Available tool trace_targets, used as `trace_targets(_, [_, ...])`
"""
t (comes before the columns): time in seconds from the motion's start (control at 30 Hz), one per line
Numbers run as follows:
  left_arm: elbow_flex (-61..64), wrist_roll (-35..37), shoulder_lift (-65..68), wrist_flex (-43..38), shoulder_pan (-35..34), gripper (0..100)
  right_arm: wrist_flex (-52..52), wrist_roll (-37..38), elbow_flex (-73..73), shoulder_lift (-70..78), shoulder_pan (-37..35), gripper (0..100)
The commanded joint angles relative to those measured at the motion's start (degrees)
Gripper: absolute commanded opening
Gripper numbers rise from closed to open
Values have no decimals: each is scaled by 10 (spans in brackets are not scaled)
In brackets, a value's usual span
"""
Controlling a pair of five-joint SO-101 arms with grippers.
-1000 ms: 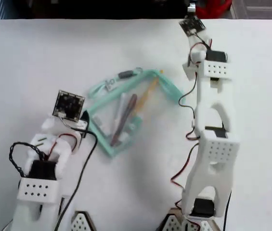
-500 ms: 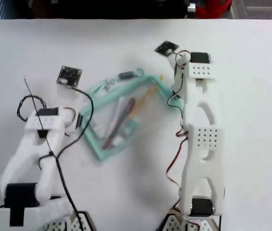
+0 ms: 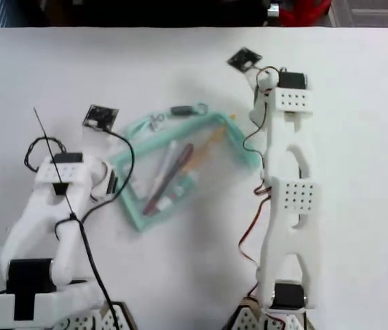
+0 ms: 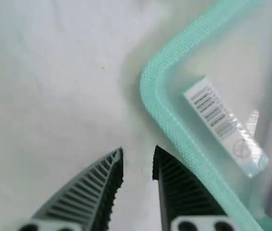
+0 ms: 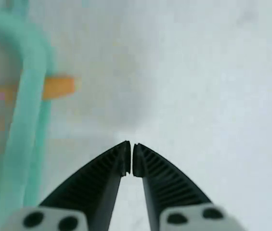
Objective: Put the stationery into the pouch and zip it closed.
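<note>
We see the left arm [image 3: 49,206] folded up from its base at the near left corner, elbow bent, its wrist tipped down at the pouch's [image 3: 129,209] left side. The left hand [image 4: 138,161] points at the bench [image 3: 358,206] just outside the pouch's [image 4: 174,130] rounded teal corner. Its jaws are parted by a narrow gap with nothing between them, and one jaw lies right beside the rim.

The right arm [image 3: 290,199] stretches nearly straight away from its base, alongside the pouch's right side. The right hand [image 5: 131,159] hangs over bare bench [image 5: 213,72] near the pouch's [image 5: 27,120] far right corner, jaws pressed together and holding nothing.

The pouch lies flat and skewed between the two arms. Through its clear face we see pens [image 3: 169,175] and a white barcoded piece [image 4: 222,122]. An orange pencil [image 5: 58,86] pokes its end past the rim at the far right corner. A dark pull with a ring [image 3: 187,108] lies just beyond the far edge. We cannot tell how far the zip is drawn.

The bench is plain white. Behind it runs a dark strip of room with something red [image 3: 303,10]
</note>
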Motion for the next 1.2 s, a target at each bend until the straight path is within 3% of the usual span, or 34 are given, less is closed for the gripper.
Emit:
trace_targets(0.0, [-19, 0, -2, 9, -7, 117, -76, -31, -33, 16, -36, 19])
trace_targets(0.13, [-19, -1, 1, 5, -9, 118, -109, -32, -33, 49, -65, 19])
trace_targets(0.3, [-20, 3, 2, -24, 8, 160, -16, -23, -34, 23, -87, 19])
trace_targets(0.57, [-19, 3, 3, -28, 22, 168, 167, 164, -35, -21, -144, 20])
trace_targets(0.63, [-19, 3, 3, -28, 22, 168, 175, 175, -39, -36, -140, 20])
trace_targets(0.73, [-19, 3, 3, -28, 22, 168, 127, 142, -68, -63, -103, 20])
trace_targets(0.87, [-19, 3, 3, -28, 22, 168, -62, -76, -92, -56, -39, 19])
trace_targets(1.17, [-11, 3, 3, -29, 22, 167, -87, -23, -94, 45, -74, 19])
